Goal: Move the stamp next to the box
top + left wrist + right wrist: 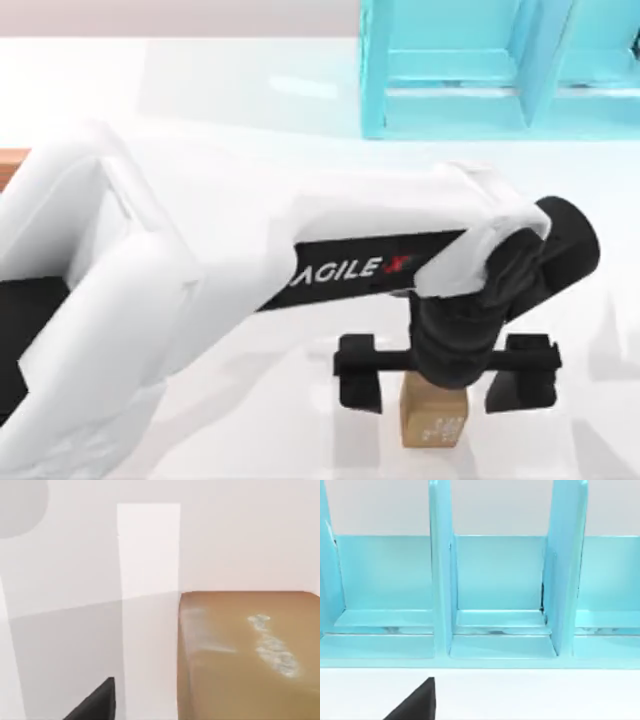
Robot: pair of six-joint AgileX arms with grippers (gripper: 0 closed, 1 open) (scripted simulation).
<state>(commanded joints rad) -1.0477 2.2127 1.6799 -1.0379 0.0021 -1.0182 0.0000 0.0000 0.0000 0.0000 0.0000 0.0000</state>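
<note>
Your left gripper (445, 372) has its two black fingers (358, 375) spread wide, one on each side of the stamp (434, 416), and neither of them touches it. In the top view the gripper's black body hangs directly over the stamp and covers the far part of it. The stamp is a small tan-brown block with faint white marks on the face that you see, and it stands on the white table (250, 110) close to the near edge, somewhat right of the middle. In the left wrist view the stamp (250, 655) is very close to the camera, and the white marks run across its upper face.

The left arm reaches across the table from the left side, with its white link and black band lying over the middle of the table.

At the far edge, toward the right corner, you see a turquoise-blue shelf frame (455, 65) with upright dividers. The right wrist view looks straight into this shelf frame (495, 590). Whether the right gripper is spread or closed, I cannot tell.
</note>
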